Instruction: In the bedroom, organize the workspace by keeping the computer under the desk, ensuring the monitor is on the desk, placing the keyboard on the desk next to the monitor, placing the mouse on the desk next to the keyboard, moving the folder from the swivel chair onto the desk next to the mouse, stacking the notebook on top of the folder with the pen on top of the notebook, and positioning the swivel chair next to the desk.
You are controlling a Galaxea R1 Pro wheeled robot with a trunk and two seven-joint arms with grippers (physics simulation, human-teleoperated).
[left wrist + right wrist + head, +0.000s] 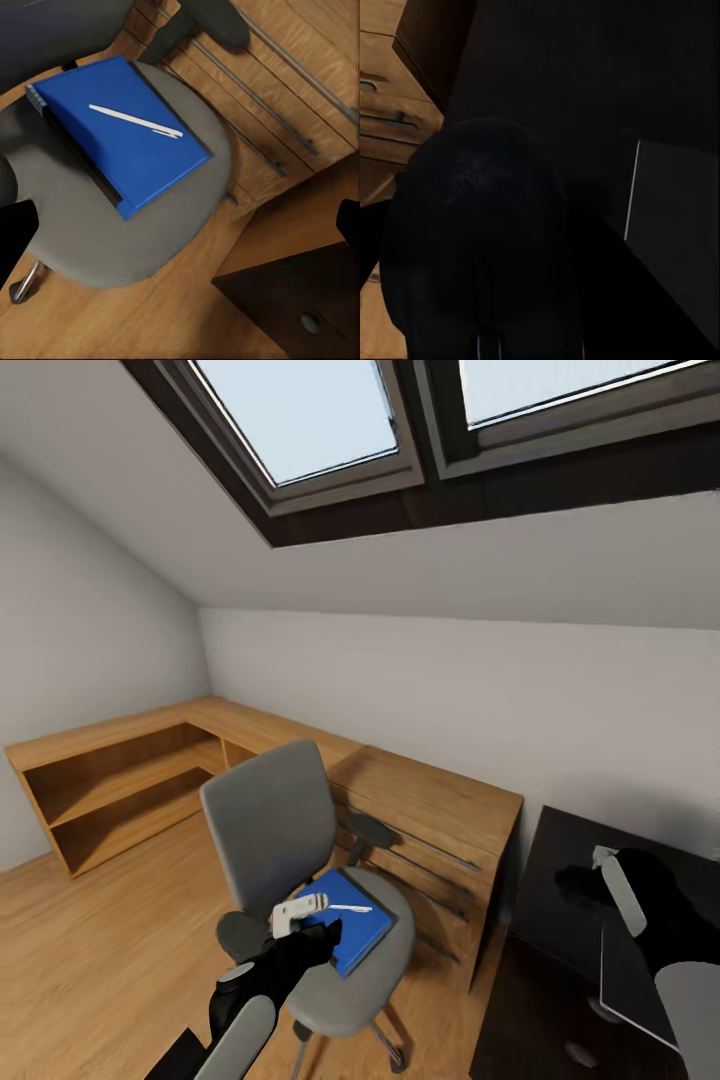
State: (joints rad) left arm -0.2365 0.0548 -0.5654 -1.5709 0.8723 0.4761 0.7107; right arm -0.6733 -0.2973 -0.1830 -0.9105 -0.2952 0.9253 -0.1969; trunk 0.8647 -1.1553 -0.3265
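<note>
One pen [135, 121] on folder [124, 142], just beyond left gripper [300, 920]

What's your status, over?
Left end effector hovering over swivel chair, jaw state unclear. Folder on the seat, pen lying on top. Right end effector above the desk, state unclear. Nothing blocking the folder.

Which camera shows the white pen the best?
The left wrist view: the pen lies in plain sight, whole, across the blue folder on the swivel chair. In the head view the pen is small and thin, next to the left arm. The right wrist view is dark, mostly the black desk.
</note>
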